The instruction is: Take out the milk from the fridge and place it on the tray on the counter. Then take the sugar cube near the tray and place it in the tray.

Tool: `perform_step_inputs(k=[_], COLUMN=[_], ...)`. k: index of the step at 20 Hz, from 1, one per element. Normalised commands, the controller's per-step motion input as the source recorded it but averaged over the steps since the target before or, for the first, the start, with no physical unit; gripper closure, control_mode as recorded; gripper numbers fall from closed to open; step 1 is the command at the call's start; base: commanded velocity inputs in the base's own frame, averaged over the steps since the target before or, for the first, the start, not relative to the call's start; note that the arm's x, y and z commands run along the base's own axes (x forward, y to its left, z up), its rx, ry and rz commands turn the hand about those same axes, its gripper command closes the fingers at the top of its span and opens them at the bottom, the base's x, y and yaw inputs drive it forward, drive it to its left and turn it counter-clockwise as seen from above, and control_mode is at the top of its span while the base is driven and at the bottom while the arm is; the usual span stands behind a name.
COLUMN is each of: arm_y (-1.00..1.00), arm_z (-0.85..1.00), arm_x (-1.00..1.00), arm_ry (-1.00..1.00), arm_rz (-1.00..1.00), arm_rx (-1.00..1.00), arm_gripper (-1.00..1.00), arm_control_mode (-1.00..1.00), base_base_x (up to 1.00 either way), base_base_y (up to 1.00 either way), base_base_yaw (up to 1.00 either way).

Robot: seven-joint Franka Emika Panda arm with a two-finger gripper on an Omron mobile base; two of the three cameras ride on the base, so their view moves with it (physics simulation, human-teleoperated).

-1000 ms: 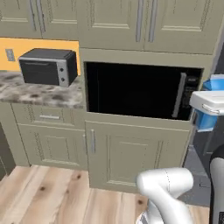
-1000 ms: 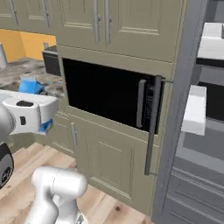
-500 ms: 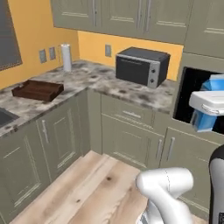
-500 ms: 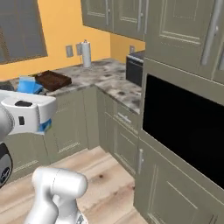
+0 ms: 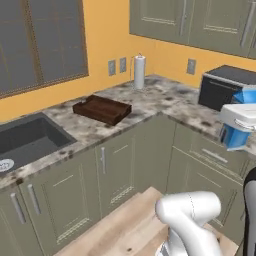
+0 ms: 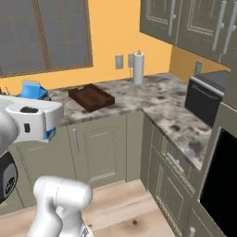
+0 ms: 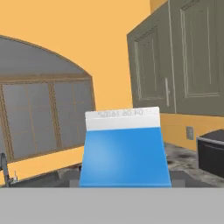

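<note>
Milk [image 7: 124, 151]: blue carton, white band across the gabled top, upright, close before the hand camera and carried up off the counter; part of it also shows at the arm's end in the base views. Tray [image 5: 102, 109]: dark brown wood, low rim, rectangular, flat on the counter [image 5: 165, 102] between sink and corner. Counter: speckled beige-grey stone, L-shaped, over pale cabinets. Sugar cube: too small to make out.
</note>
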Motion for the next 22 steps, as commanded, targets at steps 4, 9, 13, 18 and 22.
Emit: perform_step_inputs(k=[4,9,13,18,22], arm_y=[0.00,0.00,0.00,0.00,0.00], arm_z=[0.00,0.00,0.00,0.00,0.00], arm_x=[0.00,0.00,0.00,0.00,0.00], arm_ry=[0.00,0.00,0.00,0.00,0.00], arm_rz=[0.00,0.00,0.00,0.00,0.00], arm_rx=[0.00,0.00,0.00,0.00,0.00], arm_gripper=[1.00,1.00,1.00,1.00,1.00], arm_control_mode=[1.00,1.00,1.00,1.00,1.00], base_base_x=[1.00,0.99,0.78,0.48,0.09], base_base_y=[0.00,-0.19,-0.15,0.19,0.01], base_base_yaw=[0.13,0.30,0.51,0.28,0.12])
